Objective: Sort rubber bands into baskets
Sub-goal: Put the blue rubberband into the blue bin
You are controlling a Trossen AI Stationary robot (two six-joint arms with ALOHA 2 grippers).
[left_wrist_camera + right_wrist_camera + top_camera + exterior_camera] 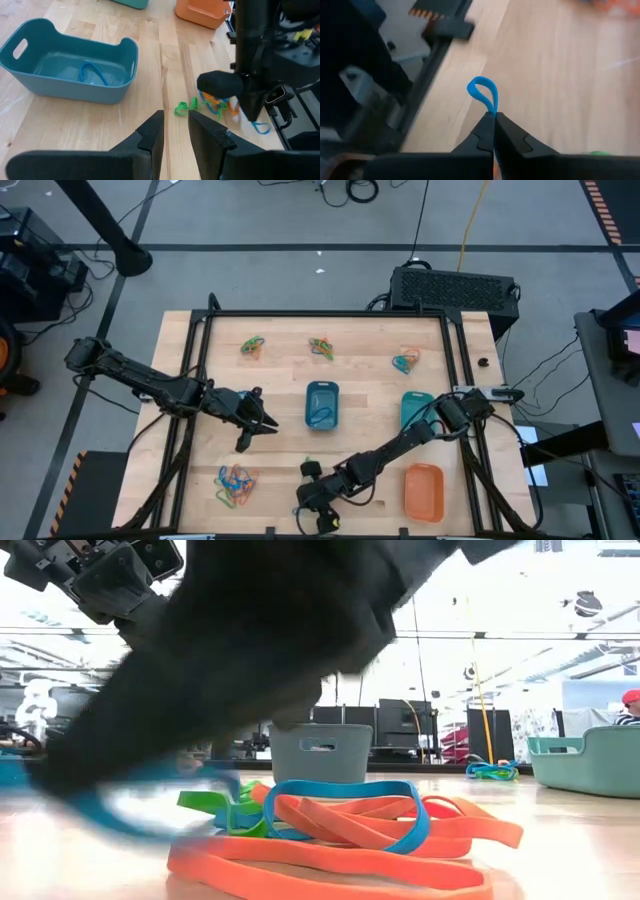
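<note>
Right wrist view shows the right gripper with jaws clamped on a blue rubber band, pinched at 1 end so the loop stands free. It looks light, limp and stretchy; a pinch on a single strand suits it, though it could snag neighbours. It sits near the surface's front edge, above a mixed pile. The blue basket lies mid-surface, already holding 1 band. The left gripper, jaws slightly apart, hovers beside that basket, possibly in the path.
</note>
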